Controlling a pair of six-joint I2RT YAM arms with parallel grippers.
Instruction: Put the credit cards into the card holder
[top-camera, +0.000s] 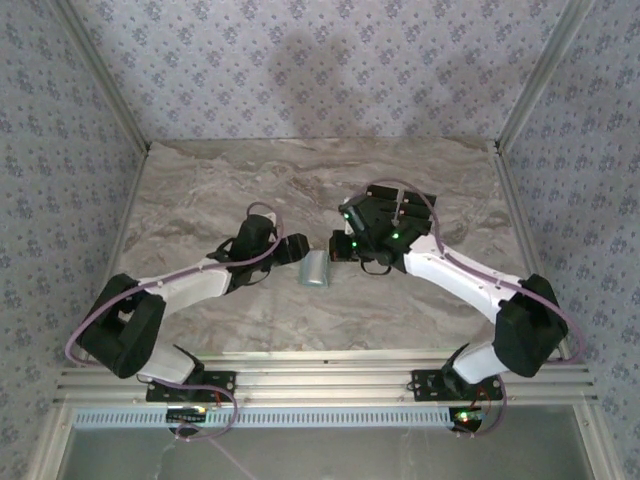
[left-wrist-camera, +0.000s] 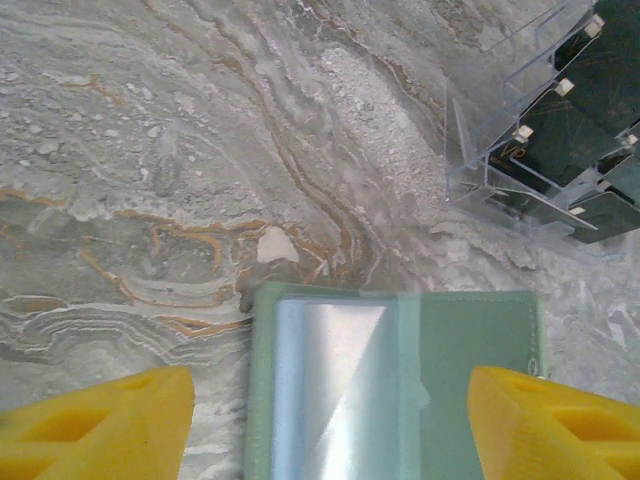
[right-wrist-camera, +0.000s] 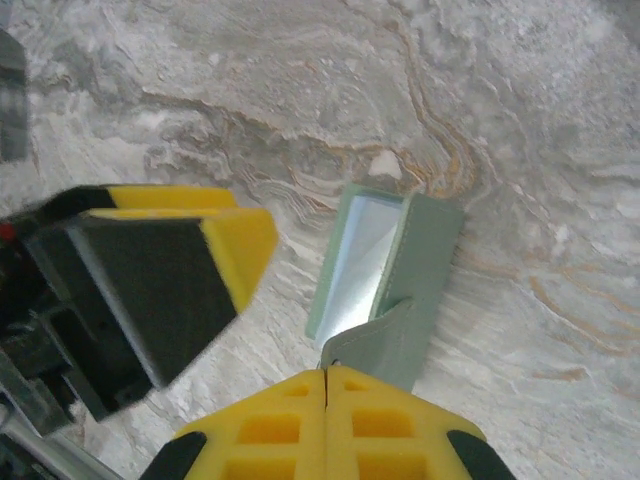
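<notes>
- Yellow fingers (right-wrist-camera: 280, 430) of the right end effector (right-wrist-camera: 327, 385) sit closest to the right wrist camera. They are pressed together with no gap between them.
- Their tips meet the corner of a flap (right-wrist-camera: 385, 335) lifted off the card holder (right-wrist-camera: 425, 260), so the right end effector looks pinched shut on that flap.
- The card holder is pale green and lies flat on the marble-patterned desk (right-wrist-camera: 520, 120), just ahead of those fingers. Its shiny clear window (right-wrist-camera: 360, 250) faces up.
- The left end effector (left-wrist-camera: 330, 380) stands wide open and has hold of nothing. In the left wrist view one yellow finger is at each lower corner, and the card holder (left-wrist-camera: 470, 370) lies between them, touching neither.
- From the right wrist, one finger of the left end effector shows just to the left of the card holder, with a dark pad (right-wrist-camera: 150, 290) and a yellow edge.
- The credit cards (left-wrist-camera: 560, 130) are black and stand upright in the slots of a clear stand (left-wrist-camera: 470, 150) on the desk (left-wrist-camera: 150, 150). The stand is beyond the card holder and to the right in the left wrist view, apart from it.
- From above, the card holder (top-camera: 315, 268) lies near the middle of the desk (top-camera: 200, 190), between the left end effector (top-camera: 293, 250) and the right end effector (top-camera: 340, 246).
</notes>
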